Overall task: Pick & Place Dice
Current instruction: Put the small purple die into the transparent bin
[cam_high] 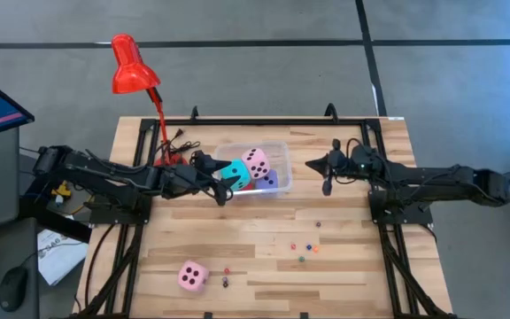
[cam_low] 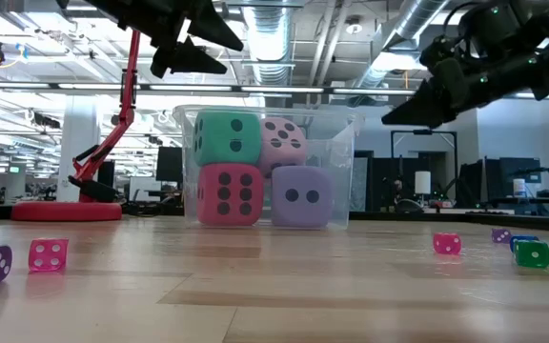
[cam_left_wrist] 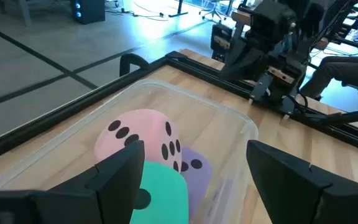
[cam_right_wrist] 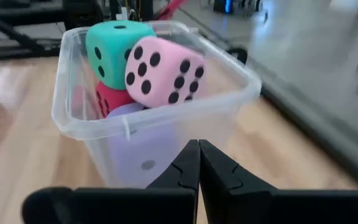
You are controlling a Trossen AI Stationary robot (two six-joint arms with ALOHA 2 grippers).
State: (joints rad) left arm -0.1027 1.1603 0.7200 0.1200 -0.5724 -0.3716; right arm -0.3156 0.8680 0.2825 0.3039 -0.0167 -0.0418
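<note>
Left tool (cam_high: 222, 189) spread above cyan die (cam_high: 234, 173) — right tool (cam_high: 327, 175) pressed together.

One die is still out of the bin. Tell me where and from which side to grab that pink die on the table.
Grip the pink die across two opposite flat side faces, coming straight down from above. It sits alone and square on the table, clear of the bin, with only tiny dice nearby, so its sides look free. The open left gripper, hanging over the bin, seems the nearer one.
</note>
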